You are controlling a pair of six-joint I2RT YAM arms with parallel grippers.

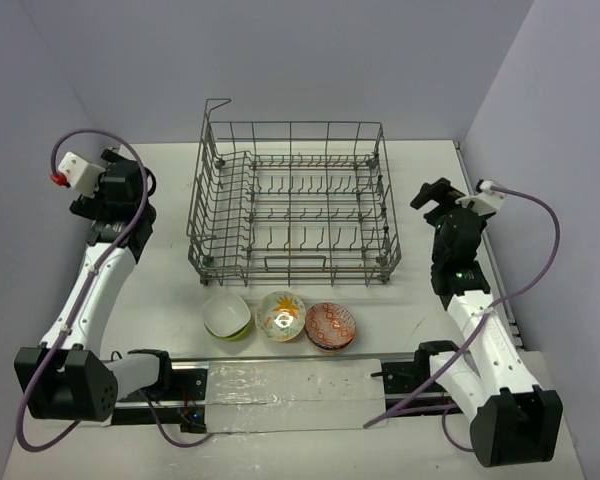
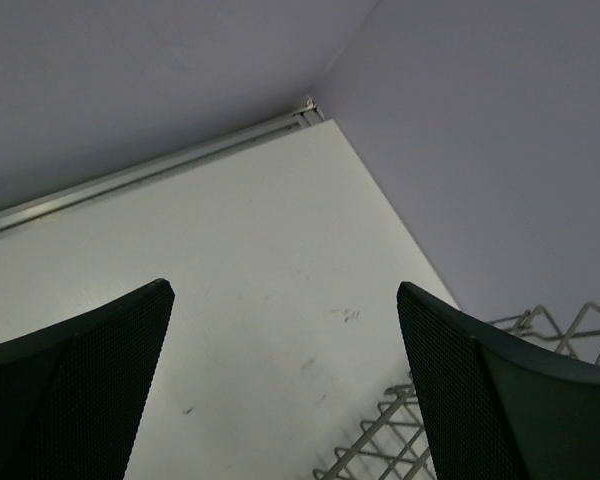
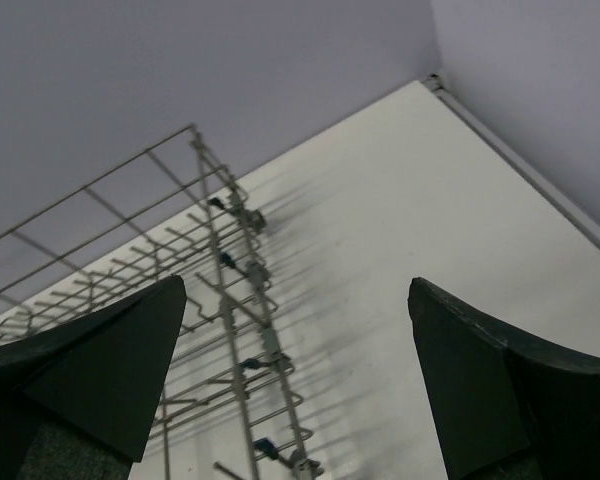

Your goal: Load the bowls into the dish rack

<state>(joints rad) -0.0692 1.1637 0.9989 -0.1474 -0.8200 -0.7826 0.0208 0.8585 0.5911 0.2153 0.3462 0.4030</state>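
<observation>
The grey wire dish rack (image 1: pixel 293 263) stands mid-table with no bowl inside it. Three bowls sit in a row on the table just in front of it: a lime-green one with a white inside (image 1: pixel 226 316), a yellow-floral one (image 1: pixel 280 315) and a red-orange patterned one (image 1: pixel 330 326). My left gripper (image 1: pixel 125 165) hangs open left of the rack, well away from the bowls. In the left wrist view the left gripper (image 2: pixel 285 290) has only bare table between its fingers, with the rack's corner (image 2: pixel 380 440) at lower right. My right gripper (image 1: pixel 432 192) (image 3: pixel 298 285) is open beside the rack's right wall (image 3: pixel 230 270), holding nothing.
Lilac walls close the table at the back and on both sides. A raised wire loop (image 1: pixel 215 105) stands at the rack's back left corner. A clear sheet (image 1: pixel 290 385) lies over the rail between the arm bases at the near edge.
</observation>
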